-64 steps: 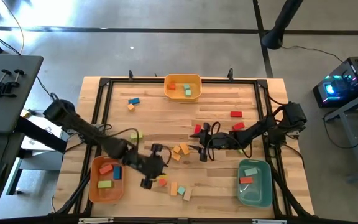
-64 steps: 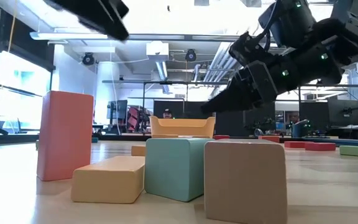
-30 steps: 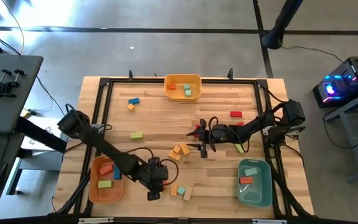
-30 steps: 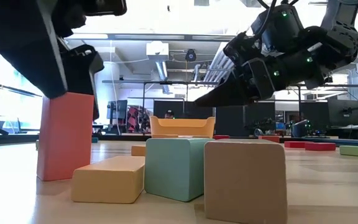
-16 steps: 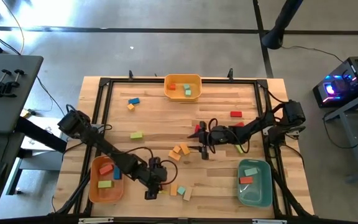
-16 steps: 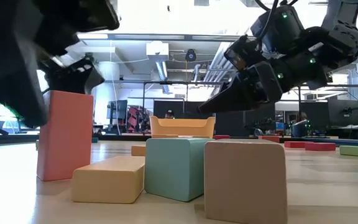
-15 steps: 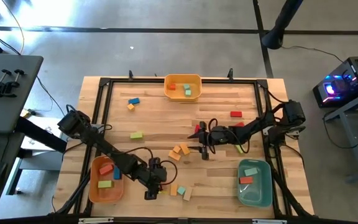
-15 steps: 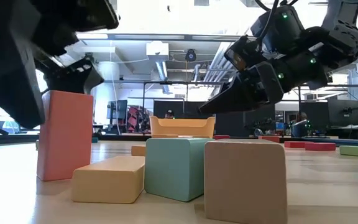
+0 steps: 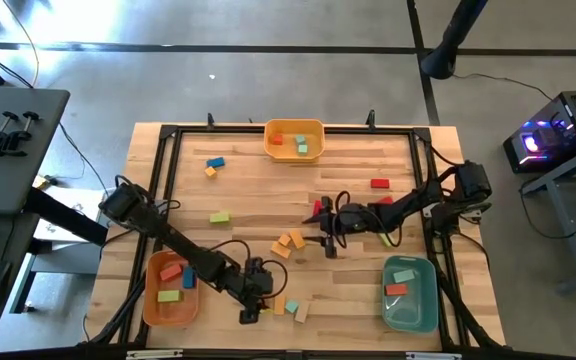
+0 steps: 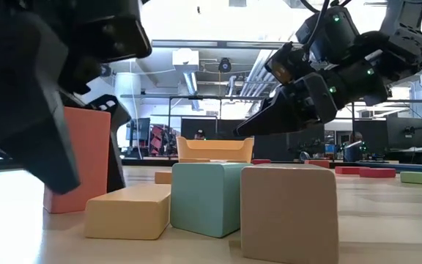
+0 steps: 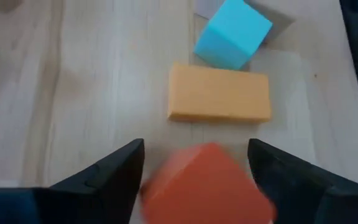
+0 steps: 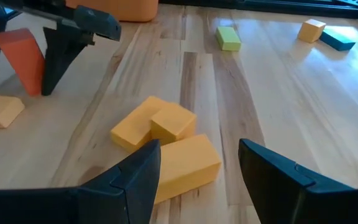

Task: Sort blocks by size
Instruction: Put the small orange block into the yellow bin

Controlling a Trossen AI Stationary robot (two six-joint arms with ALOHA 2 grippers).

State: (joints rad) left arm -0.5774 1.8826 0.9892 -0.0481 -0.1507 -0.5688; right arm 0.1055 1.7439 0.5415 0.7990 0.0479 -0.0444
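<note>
Down near the table's (image 9: 368, 300) front edge, the left gripper (image 9: 251, 301) straddles an upright red block (image 11: 207, 183), fingers (image 11: 104, 177) apart either side, not clamped; an orange bar (image 11: 219, 94) lies flat just beyond, long axis crosswise, a teal cube (image 11: 233, 34) touching it; the right gripper (image 9: 326, 232) hovers mid-table over orange blocks (image 12: 166, 146), fingers spread, empty; no writing legible.
</note>
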